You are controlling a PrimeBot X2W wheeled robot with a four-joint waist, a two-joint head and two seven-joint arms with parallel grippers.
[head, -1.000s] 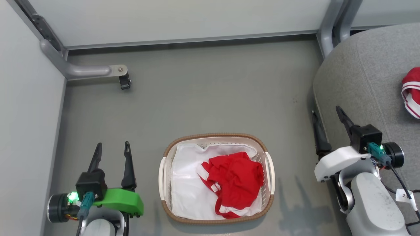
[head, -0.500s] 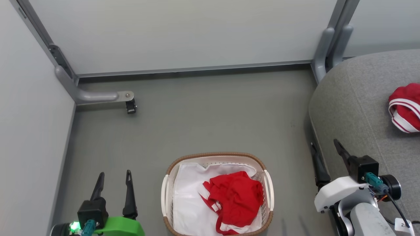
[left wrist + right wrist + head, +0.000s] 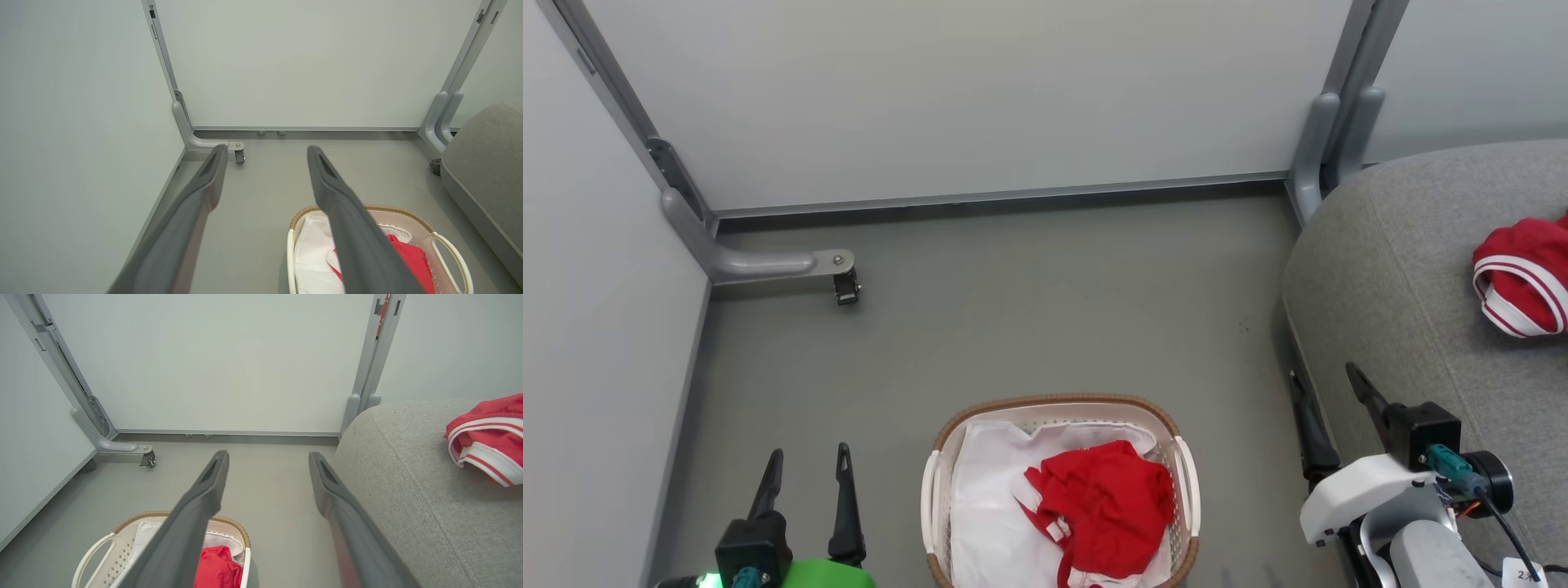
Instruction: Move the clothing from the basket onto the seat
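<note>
- Tilting upward, my head camera has shifted; the basket (image 3: 1058, 400) only sits lower in view, and nothing has moved.
- My left claw (image 3: 809, 451) and right claw (image 3: 1321, 374) both hang released, empty.
- One striped red garment (image 3: 1519, 278) lies on the grey seat (image 3: 1405, 269); the other red garment (image 3: 1111, 506) is still in the basket, on the white sheet (image 3: 988, 506). I judge the task half done.
- That crumpled heap has no clear long axis; its strap loop trails toward me.

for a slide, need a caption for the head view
Open left gripper and right gripper flank the basket holding one red garment; the other garment lies on the seat.
</note>
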